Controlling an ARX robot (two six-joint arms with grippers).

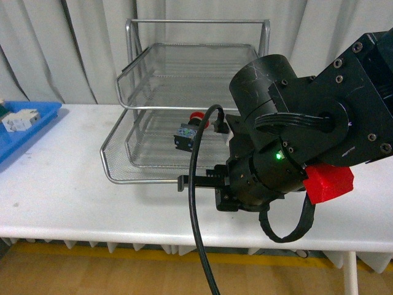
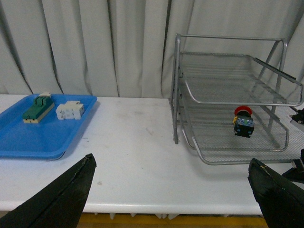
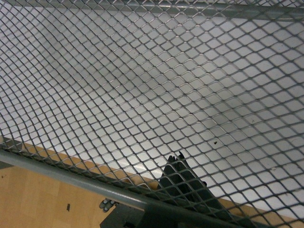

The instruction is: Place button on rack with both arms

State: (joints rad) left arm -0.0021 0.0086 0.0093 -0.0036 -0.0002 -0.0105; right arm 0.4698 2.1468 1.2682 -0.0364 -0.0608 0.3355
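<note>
The button [image 1: 186, 132], red cap on a dark body, lies on a lower tier of the silver wire rack [image 1: 141, 92]; nothing holds it. It also shows in the left wrist view [image 2: 242, 122] inside the rack [image 2: 228, 76]. My right gripper [image 1: 180, 183] is shut and empty, just at the rack's front rim, below and in front of the button. In the right wrist view its dark tips [image 3: 175, 160] show through the rack's mesh [image 3: 142, 95]. My left gripper [image 2: 171, 190] is open and empty, low over the table's front edge, left of the rack.
A blue tray [image 2: 42, 133] at the table's left holds a green-and-cream block [image 2: 37, 108] and a white block [image 2: 70, 110]; it also shows in the front view [image 1: 24, 132]. My bulky right arm [image 1: 307, 141] fills the right foreground. Grey curtains hang behind.
</note>
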